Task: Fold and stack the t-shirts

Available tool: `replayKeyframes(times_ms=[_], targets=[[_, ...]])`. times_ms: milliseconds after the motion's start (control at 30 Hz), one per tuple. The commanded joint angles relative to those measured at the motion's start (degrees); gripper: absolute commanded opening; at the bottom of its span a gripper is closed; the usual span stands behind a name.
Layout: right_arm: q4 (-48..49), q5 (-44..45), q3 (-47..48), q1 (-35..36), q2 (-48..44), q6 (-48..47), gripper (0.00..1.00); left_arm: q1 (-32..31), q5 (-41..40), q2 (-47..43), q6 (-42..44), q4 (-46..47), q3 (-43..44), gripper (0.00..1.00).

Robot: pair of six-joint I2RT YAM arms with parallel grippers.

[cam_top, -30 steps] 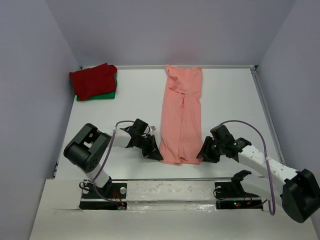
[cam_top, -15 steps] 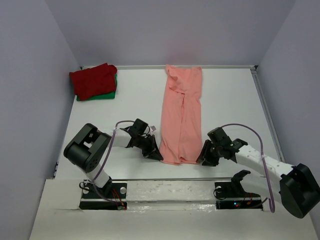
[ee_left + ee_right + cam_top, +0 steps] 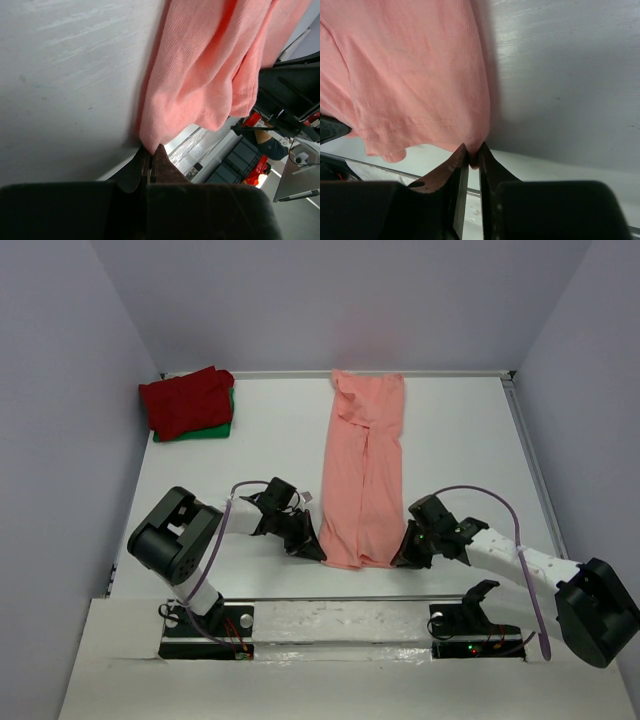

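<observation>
The pink shirt (image 3: 362, 475) is lying as a long strip down the middle of the table (image 3: 270, 455), well apart from the red shirt (image 3: 185, 400) sitting on the green shirt (image 3: 215, 430) at the far left. The left gripper (image 3: 318, 553) is pinching its near left hem corner and the right gripper (image 3: 402, 558) is pinching the near right one. For a square fold, both should be rising together, level, carrying the hem toward the collar.

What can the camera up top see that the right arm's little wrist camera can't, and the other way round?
Only the top view: the whole salmon-pink t-shirt lying long on the table, a dark red t-shirt folded on a green t-shirt at the far left, and the left gripper at the pink shirt's near left corner. Only the right wrist view: the hem stitching and the right gripper pinching the near right corner. Both: the pink shirt, table and right gripper.
</observation>
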Motion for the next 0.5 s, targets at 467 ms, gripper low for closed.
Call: replayKeyframes(times_ms=[467], targets=[[-6.67,15.12,4.53,13.59,1.75,10.69,0.00,-0.39,-6.61,-10.56,-1.99,-5.90,-4.73,0.00]])
